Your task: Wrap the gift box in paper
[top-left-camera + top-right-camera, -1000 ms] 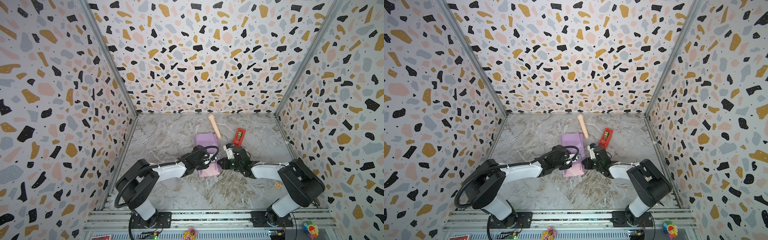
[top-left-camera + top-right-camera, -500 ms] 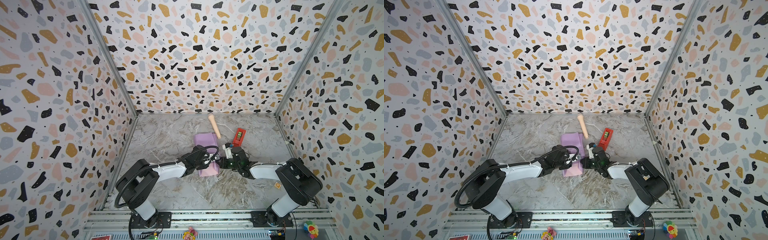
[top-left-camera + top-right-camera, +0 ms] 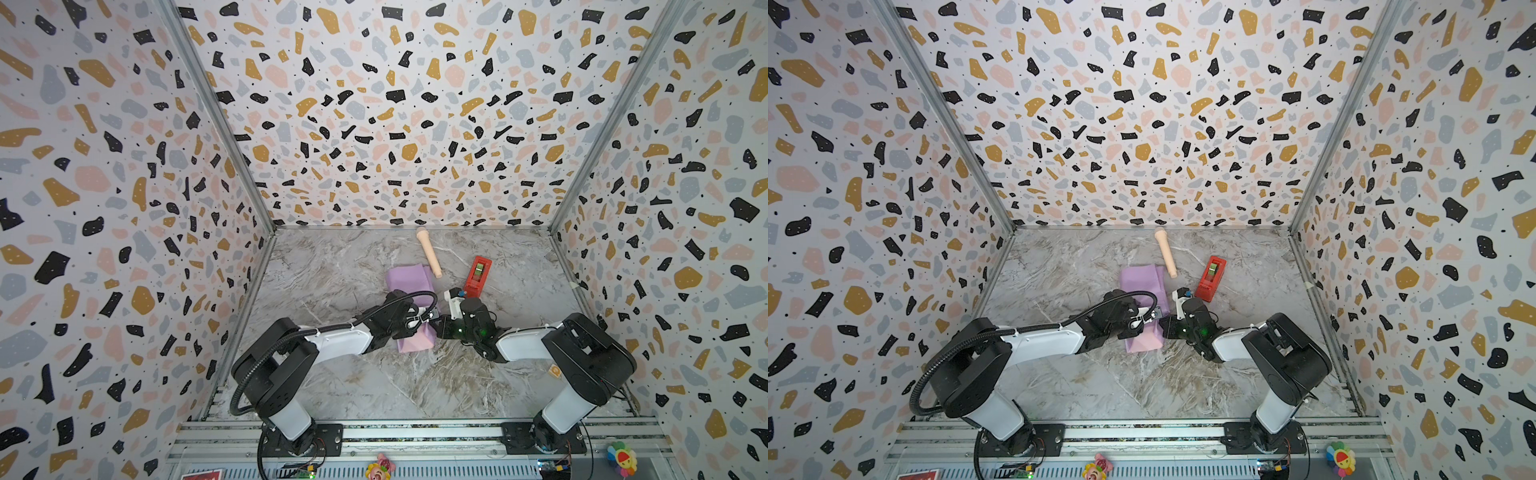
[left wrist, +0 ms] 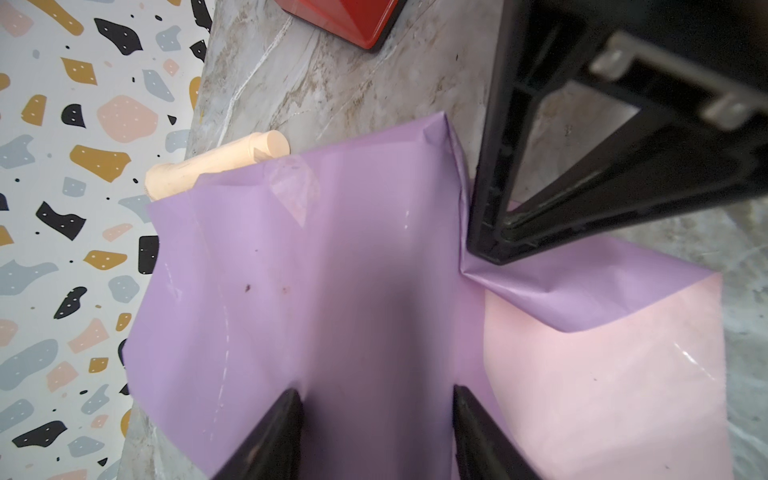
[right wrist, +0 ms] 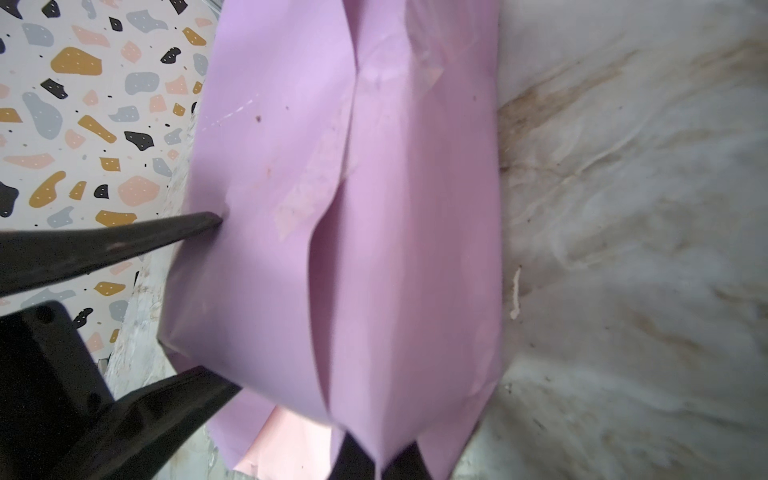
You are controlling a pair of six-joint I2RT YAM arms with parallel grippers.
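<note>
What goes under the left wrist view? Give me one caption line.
The paper, lilac side up, lies under the open left gripper while the right gripper pinches its side crease.

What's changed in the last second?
The right gripper edged left, into the paper, fingers shut on its side fold; that arm leaned in with it. Nothing was newly taken or released. The left gripper, open over the paper, the dispenser and the microphone stayed put.
</note>
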